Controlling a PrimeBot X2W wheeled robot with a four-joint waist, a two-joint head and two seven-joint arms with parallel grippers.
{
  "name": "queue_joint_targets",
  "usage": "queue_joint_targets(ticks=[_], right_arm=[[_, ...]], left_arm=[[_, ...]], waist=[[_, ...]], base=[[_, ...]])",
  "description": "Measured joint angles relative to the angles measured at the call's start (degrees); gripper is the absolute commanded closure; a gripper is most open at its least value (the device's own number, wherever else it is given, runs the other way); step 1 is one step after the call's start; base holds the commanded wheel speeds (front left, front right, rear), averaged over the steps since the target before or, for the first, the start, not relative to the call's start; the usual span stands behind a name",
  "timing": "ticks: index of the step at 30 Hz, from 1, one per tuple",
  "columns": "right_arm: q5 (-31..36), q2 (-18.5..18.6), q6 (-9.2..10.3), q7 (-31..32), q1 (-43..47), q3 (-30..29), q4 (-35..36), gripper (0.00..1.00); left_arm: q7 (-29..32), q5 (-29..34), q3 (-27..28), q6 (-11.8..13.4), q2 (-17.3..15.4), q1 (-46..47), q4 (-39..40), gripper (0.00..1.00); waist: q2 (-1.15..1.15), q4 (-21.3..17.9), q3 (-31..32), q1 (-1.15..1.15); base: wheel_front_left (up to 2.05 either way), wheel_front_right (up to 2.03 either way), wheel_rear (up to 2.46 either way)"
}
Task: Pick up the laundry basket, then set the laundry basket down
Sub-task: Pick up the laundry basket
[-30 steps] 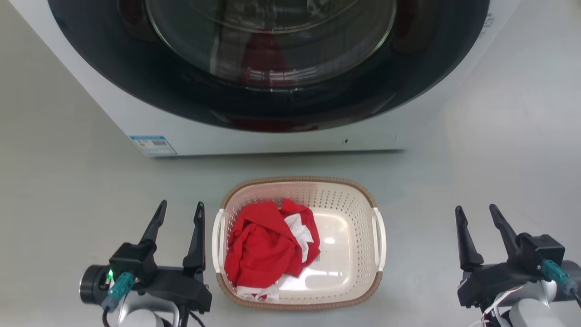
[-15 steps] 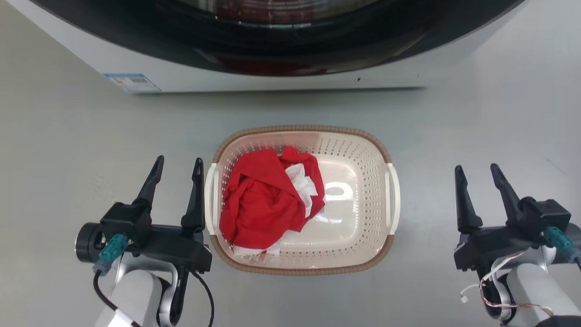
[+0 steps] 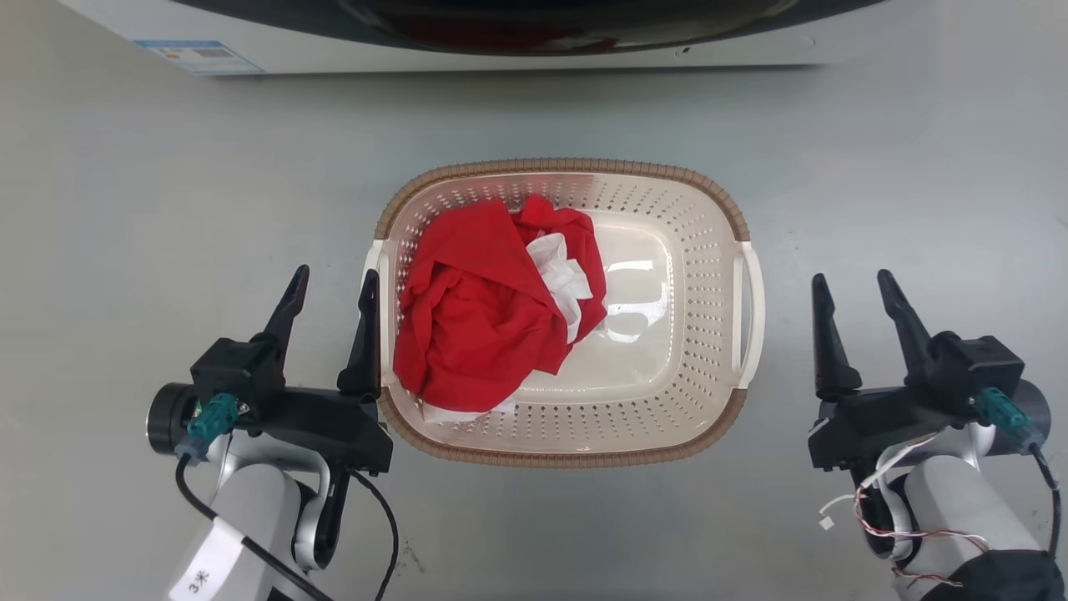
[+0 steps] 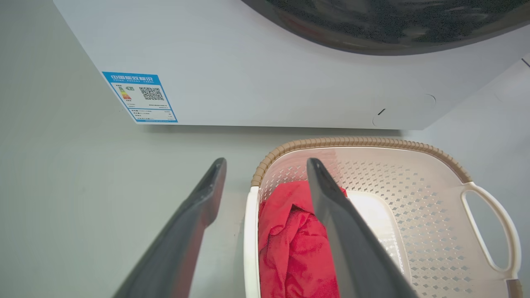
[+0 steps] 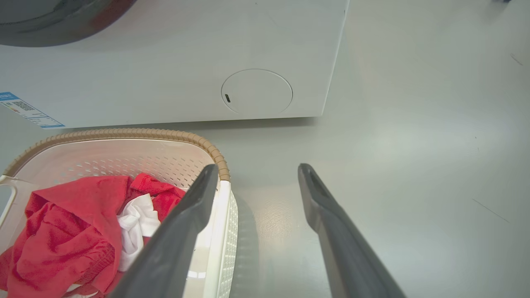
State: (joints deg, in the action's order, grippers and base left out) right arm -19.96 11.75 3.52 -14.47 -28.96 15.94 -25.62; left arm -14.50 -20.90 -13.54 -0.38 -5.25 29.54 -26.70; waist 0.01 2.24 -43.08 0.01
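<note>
The left gripper (image 3: 335, 272) and right gripper (image 3: 850, 277) stood spread and empty on either side of the laundry basket (image 3: 567, 165), which sat between them on the grey floor (image 3: 125, 209), not yet lifted. The left gripper had its inner finger right alongside the basket's left handle (image 3: 375, 253). Seen from that arm's wrist camera, the white handle bar lay in the gap between the two fingers. The position looked chosen for closing on the handle, though whether anything touched could not be told.

The right gripper, parted about as wide, stood off from the right handle (image 3: 753, 309), with a strip of bare floor between its inner finger and the basket wall. It appeared to have ground to cover before both sides could be gripped for a level lift.

Inward of the left gripper, a crumpled red garment (image 3: 476, 325) wrapped round a white cloth (image 3: 567, 280) was heaped on that side of the basket. The half nearer the right gripper was bare.

Beyond both sets of fingertips, past the basket's brown far rim, stood the white front of a washing machine (image 3: 350, 52), with its blue label (image 3: 196, 57) ahead of the left gripper.
</note>
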Motion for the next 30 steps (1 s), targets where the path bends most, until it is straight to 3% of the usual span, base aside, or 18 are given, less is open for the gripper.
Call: queue_joint_targets(ticks=[12, 30], right_arm=[[0.38, -3.44, -1.02, -0.07, -4.54, 1.36, -6.71, 0.00], [-0.89, -6.95, -4.05, 2.42, -12.87, 4.89, -19.82, 0.00]], left_arm=[[0.14, -1.12, -0.53, -2.86, 0.77, 6.02, -9.72, 0.00], [7.04, -4.35, -0.88, -5.25, 1.52, 15.25, -24.31, 0.00]], waist=[[0.00, 0.16, -2.84, 0.00], [-0.01, -0.89, -5.16, 0.00]], base=[[0.00, 0.00, 0.00], [0.00, 0.00, 0.00]])
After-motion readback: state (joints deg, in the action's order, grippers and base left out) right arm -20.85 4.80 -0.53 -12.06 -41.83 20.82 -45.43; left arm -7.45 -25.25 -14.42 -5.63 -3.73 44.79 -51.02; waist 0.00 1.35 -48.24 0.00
